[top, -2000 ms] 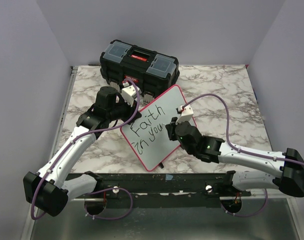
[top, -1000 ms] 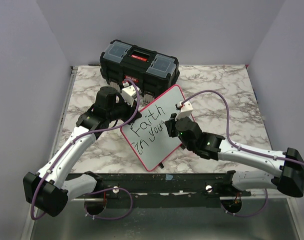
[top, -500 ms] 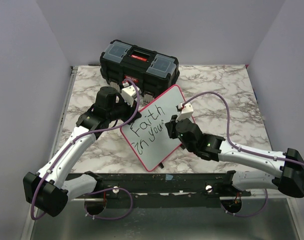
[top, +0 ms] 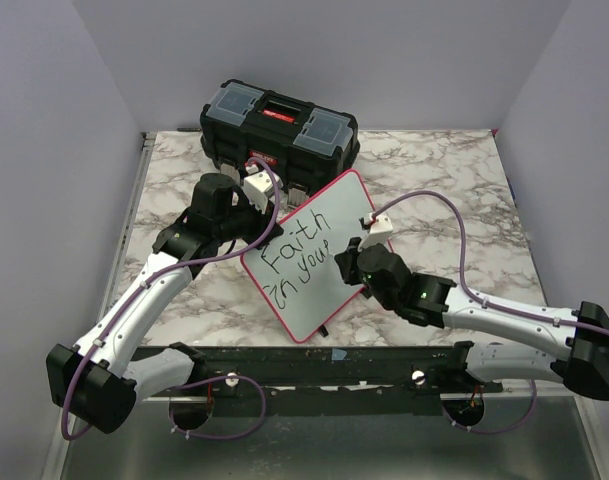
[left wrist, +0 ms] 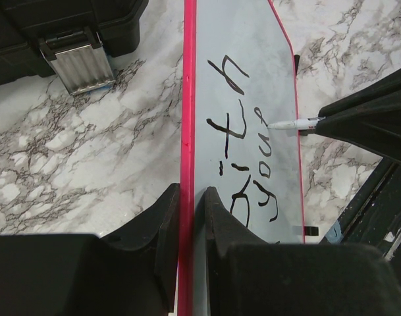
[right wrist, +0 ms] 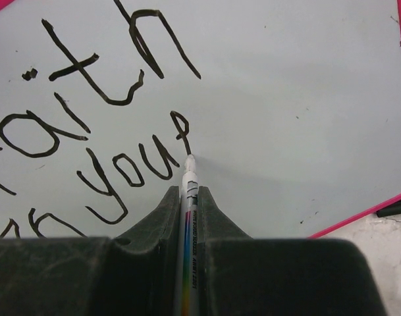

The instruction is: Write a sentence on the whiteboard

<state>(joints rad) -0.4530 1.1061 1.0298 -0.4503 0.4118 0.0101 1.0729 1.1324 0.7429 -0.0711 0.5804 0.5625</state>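
Observation:
The whiteboard [top: 329, 215] with its red rim stands tilted on the marble table, and my left gripper [left wrist: 187, 197] is shut on its left edge [left wrist: 187, 118]. Black lettering of the sentence [top: 294, 262] reads "Faith" over "in your" [right wrist: 128, 172]. My right gripper [right wrist: 187, 194] is shut on a white marker [right wrist: 188, 217]. The marker's tip [right wrist: 189, 160] touches the board at the foot of the "r" stroke [right wrist: 182, 128]. In the left wrist view that marker [left wrist: 295, 123] comes in from the right onto the board face.
A black toolbox [top: 279, 125] with a red label stands behind the board at the back of the table. Its metal latch [left wrist: 81, 66] lies close to the left gripper. A black rail [top: 314, 365] runs along the near table edge.
The right gripper has drawn the marker down and slightly toward the near edge, finishing the "r" after "you". The left arm and the board have stayed still.

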